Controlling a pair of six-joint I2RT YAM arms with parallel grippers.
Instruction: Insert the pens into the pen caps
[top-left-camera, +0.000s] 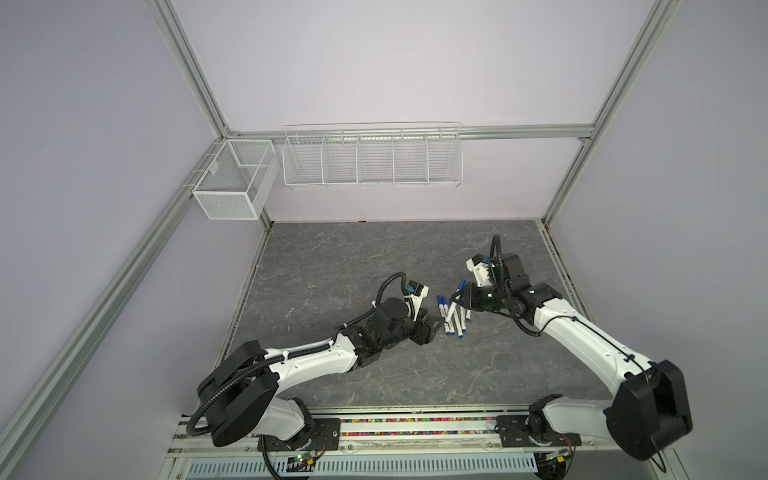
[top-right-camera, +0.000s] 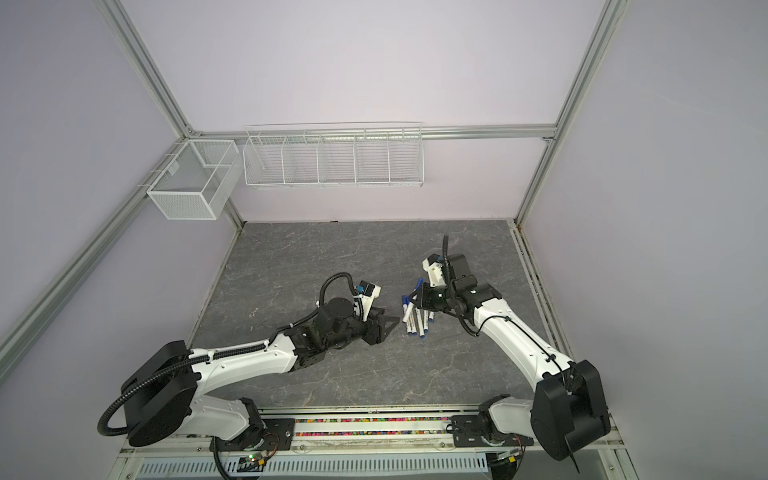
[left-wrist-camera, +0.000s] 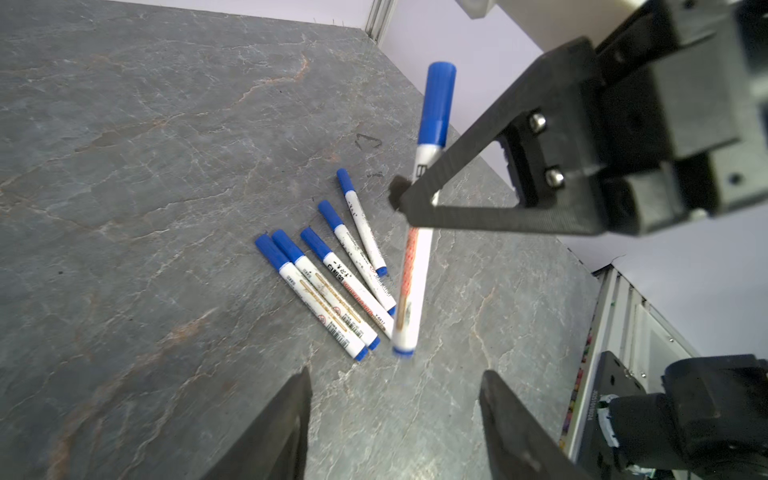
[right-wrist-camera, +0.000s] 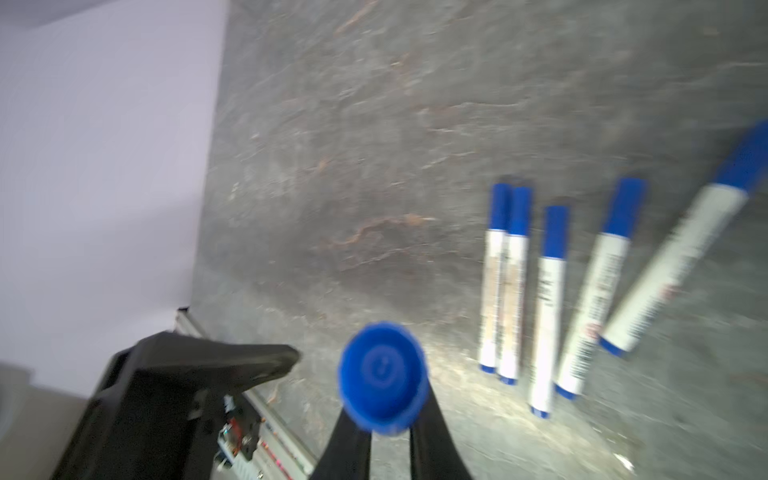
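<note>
We see the left arm (top-left-camera: 316, 361) lying low over the near-left part of the grey, marble-veined tabletop (top-left-camera: 332, 257). Its white forearm stretches from the near-left base toward the middle, and the wrist is turned so the black left gripper (top-left-camera: 432, 325) points right. Its jaws stand spread apart with nothing between them. In the left wrist view the two dark fingers (left-wrist-camera: 286, 432) frame bare table just short of the pens.

The right arm (top-left-camera: 582, 336) rises from the near-right base, its forearm running far and left. The wrist folds over so the right gripper (top-left-camera: 459, 296) faces left and down above the pen group. Its jaws are pressed onto a slim white marker pen with a bright blue cap (left-wrist-camera: 415, 270), pinching the printed barrel just below the cap. This sixth pen is tilted, with the cap up and toward the far side and the small blue end plug pointing down, in the air above the table. In the right wrist view we look straight at the cap's round end (right-wrist-camera: 382, 378) between the fingers.

Five more slim white marker pens, each with its blue cap on (top-left-camera: 452, 319), lie flat on the table slightly right of centre. These five pens form a loose fan just right of the left gripper's tips and beneath the right gripper, caps toward the far side. The two on the left of the fan lie touching side by side.
</note>
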